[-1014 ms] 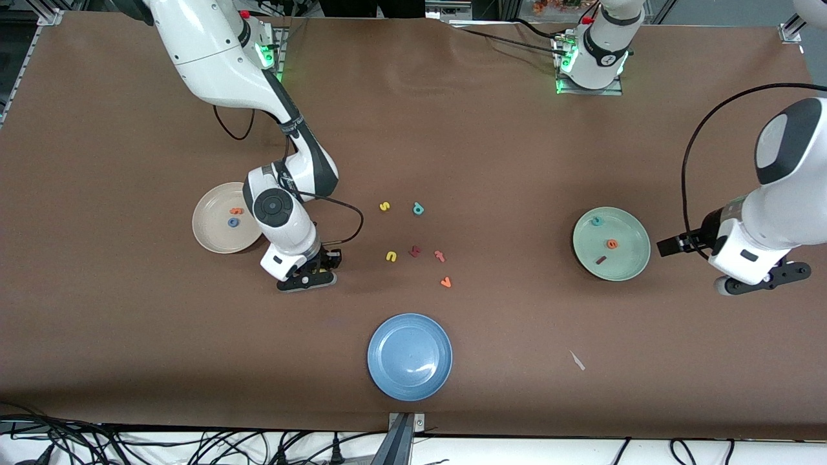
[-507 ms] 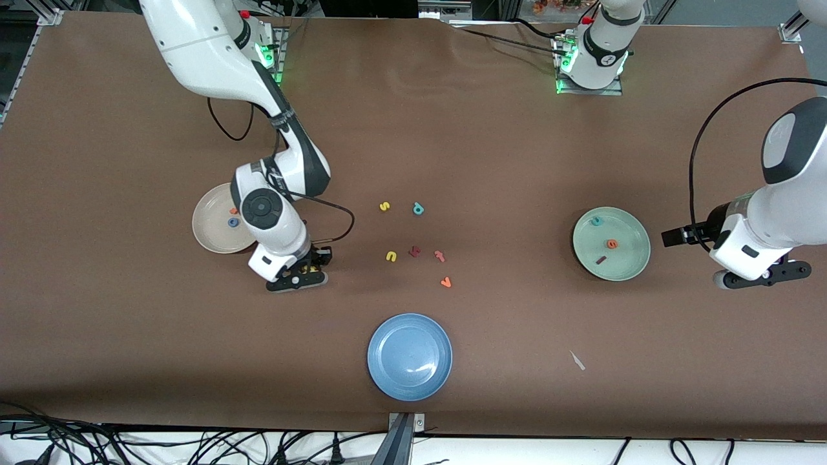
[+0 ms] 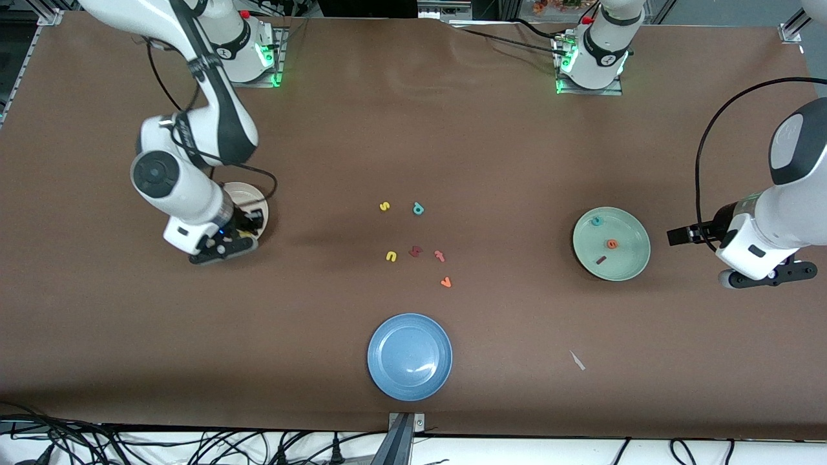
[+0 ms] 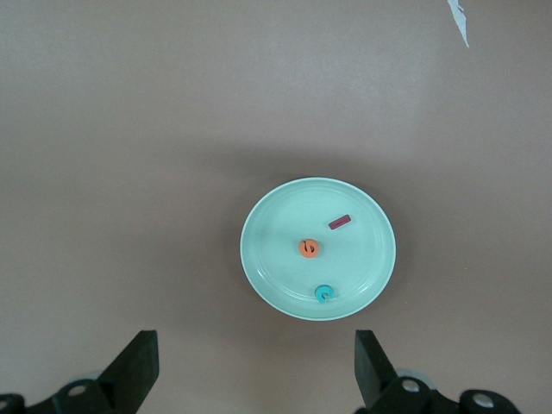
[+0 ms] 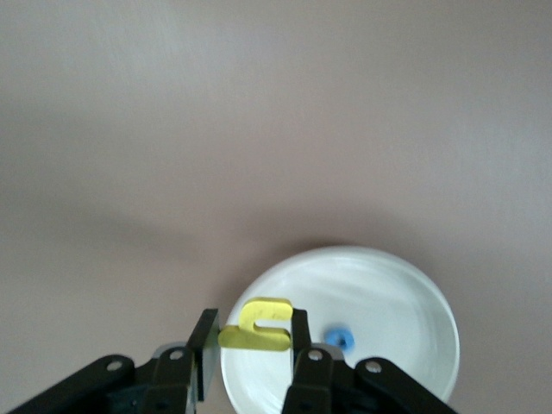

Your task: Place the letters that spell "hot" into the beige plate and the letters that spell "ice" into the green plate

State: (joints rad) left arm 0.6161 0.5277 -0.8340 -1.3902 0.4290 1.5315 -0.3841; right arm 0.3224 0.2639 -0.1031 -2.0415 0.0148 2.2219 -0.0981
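1. My right gripper (image 5: 252, 338) pinches the yellow h (image 5: 257, 326) over the beige plate (image 5: 405, 293), where the blue o (image 5: 340, 335) lies.
2. My left gripper (image 4: 254, 371) waits wide open near the green plate (image 4: 267, 233), which holds the teal c (image 4: 324, 294), orange e (image 4: 310, 248) and dark red i (image 4: 341, 222).

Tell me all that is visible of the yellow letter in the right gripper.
The yellow h is a small flat letter, foam by its look, with a hooked arch. The right gripper has its jaws shut on it, pinching its sides. It hangs in the air over the rim of the beige plate, touching nothing else.
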